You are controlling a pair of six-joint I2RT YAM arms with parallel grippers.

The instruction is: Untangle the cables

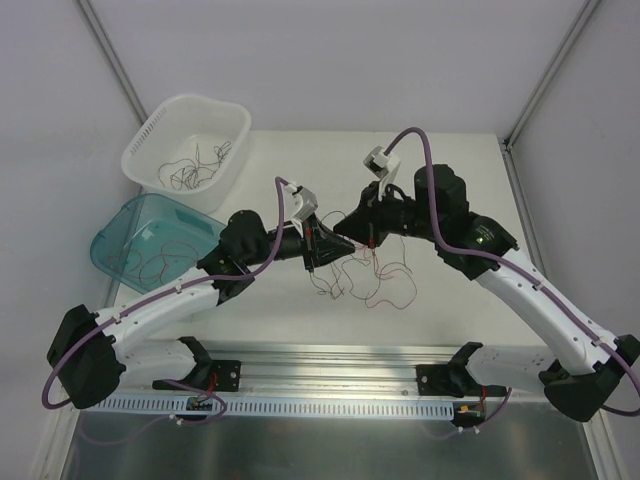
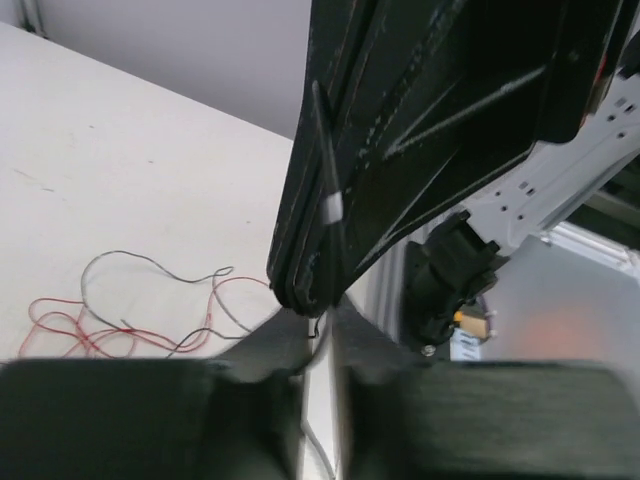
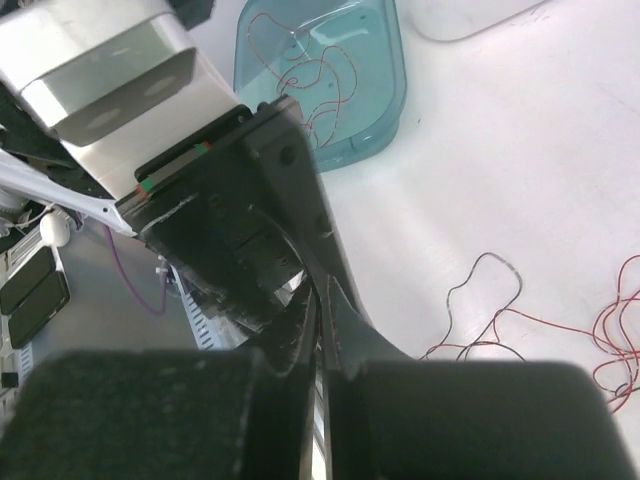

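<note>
White table point(image 1: 300, 165) bears loose cables point(image 1: 372, 283) (red and dark strands)

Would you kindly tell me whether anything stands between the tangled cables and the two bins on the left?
Nothing visible lies on the table between the cables and the teal bin or the white basket. Only the left arm reaches across above that stretch.

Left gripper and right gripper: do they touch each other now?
Cannot tell. In the left wrist view the tip of the right gripper sits right at the fingertips of the left gripper, but blur hides any contact or gap.
</note>
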